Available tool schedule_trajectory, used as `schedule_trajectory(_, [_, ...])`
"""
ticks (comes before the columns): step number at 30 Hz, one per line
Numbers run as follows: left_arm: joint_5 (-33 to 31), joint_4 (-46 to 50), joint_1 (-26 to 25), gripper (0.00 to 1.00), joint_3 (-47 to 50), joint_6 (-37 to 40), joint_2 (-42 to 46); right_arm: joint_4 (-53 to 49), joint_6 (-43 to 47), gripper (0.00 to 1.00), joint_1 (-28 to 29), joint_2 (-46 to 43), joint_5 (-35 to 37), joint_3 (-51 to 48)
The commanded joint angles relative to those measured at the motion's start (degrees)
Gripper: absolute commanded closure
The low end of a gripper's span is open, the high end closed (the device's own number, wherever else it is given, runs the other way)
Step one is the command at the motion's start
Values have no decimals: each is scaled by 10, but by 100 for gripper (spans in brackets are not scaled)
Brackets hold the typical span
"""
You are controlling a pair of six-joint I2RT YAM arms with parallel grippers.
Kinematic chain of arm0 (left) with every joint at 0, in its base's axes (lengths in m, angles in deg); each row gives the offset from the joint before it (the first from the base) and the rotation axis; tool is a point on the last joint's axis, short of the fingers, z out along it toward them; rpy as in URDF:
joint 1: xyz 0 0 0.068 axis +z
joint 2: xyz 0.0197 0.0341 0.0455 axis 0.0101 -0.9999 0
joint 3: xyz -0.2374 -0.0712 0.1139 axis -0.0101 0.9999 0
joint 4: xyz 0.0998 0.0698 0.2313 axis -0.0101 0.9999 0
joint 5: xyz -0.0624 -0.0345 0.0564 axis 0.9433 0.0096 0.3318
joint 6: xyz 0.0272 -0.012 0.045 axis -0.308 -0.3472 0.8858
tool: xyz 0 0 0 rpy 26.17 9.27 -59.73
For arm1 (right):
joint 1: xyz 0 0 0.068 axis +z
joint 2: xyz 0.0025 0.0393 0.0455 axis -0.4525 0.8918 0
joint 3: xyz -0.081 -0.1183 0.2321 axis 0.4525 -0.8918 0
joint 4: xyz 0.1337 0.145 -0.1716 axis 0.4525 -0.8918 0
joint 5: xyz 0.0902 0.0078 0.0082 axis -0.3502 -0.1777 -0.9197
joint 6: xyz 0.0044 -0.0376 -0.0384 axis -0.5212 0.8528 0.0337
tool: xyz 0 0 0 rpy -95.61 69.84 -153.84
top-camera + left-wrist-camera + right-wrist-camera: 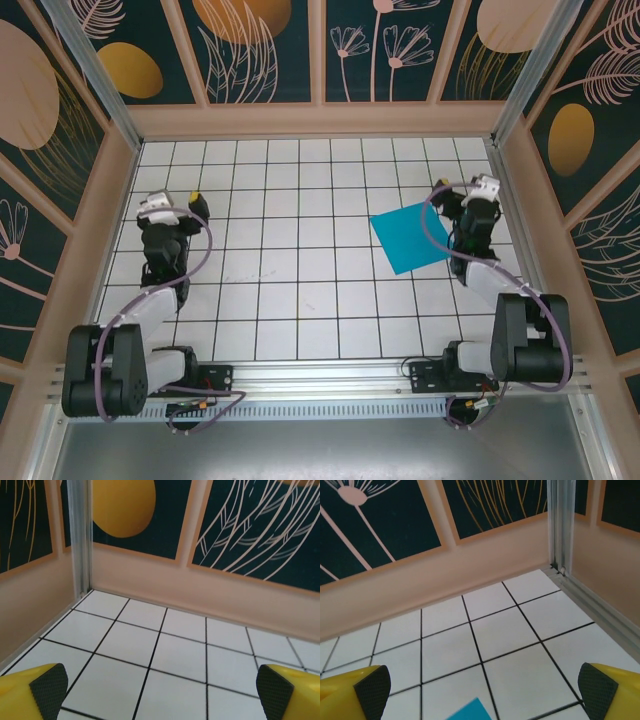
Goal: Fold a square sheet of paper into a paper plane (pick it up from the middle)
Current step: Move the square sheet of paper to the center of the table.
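The square sheet of paper [410, 238] is teal-blue and lies flat and unfolded on the tiled table, right of centre, turned slightly askew. One corner of the sheet [470, 711] pokes into the bottom of the right wrist view. My right gripper [465, 195] hovers just past the sheet's right edge, and in its own view the right gripper [480, 692] is open, its pads [372, 689] wide apart over bare tiles. My left gripper [172, 203] is far left, away from the paper. The left gripper [160, 692] is open with nothing between its pads [49, 687]. There is no paper plane in view.
The white grid table [300, 280] is boxed in by tan walls with dark floral panels [320, 60]. An aluminium corner post [80, 535] stands ahead of the left gripper and another post [559, 525] ahead of the right. Both arm bases sit at the near edge.
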State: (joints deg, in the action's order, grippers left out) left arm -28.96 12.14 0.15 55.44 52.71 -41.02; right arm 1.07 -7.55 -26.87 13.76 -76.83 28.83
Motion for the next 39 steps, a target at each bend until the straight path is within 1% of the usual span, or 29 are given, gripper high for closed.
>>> schedule_trajectory(1, [10, 173, -2, 1, -56, -98, 32, -215, -58, 1, 30, 33, 33, 87])
schedule_trajectory(3, [28, 221, -2, 1, -81, -129, 40, -279, -66, 1, 52, 67, 12, 131])
schedule_trajectory(4, [43, 236, -2, 2, -90, -131, 40, -307, -77, 1, 58, 84, -5, 150])
schedule_trajectory(6, [55, 256, -2, 1, -104, -153, 39, -358, -103, 1, 67, 121, -63, 191])
schedule_trajectory(9, [61, 290, -2, 2, -118, -166, 36, -385, -151, 1, 66, 158, -97, 216])
schedule_trajectory(14, [109, 334, -2, 2, -146, -158, 13, -446, -197, 2, 65, 224, -134, 262])
schedule_trajectory(17, [135, 355, -2, 2, -162, -149, -3, -459, -216, 2, 66, 235, -145, 252])
schedule_trajectory(21, [162, 353, -2, 1, -162, -149, -12, -461, -229, 2, 66, 238, -148, 230])
schedule_trajectory(25, [170, 353, -2, 1, -166, -148, -19, -467, -236, 3, 68, 251, -162, 218])
schedule_trajectory(30, [168, 356, -2, 2, -167, -147, -24, -479, -247, 3, 88, 261, -167, 209])
schedule_trajectory(33, [180, 358, -2, 2, -169, -146, -29, -485, -259, 4, 110, 262, -180, 197])
schedule_trajectory(35, [200, 357, -2, 2, -172, -141, -34, -492, -268, 5, 132, 263, -192, 190])
schedule_trajectory(37, [217, 356, -2, 2, -175, -141, -39, -490, -282, 5, 165, 263, -199, 182])
schedule_trajectory(39, [229, 354, -3, 2, -177, -142, -43, -490, -303, 5, 215, 269, -202, 181])
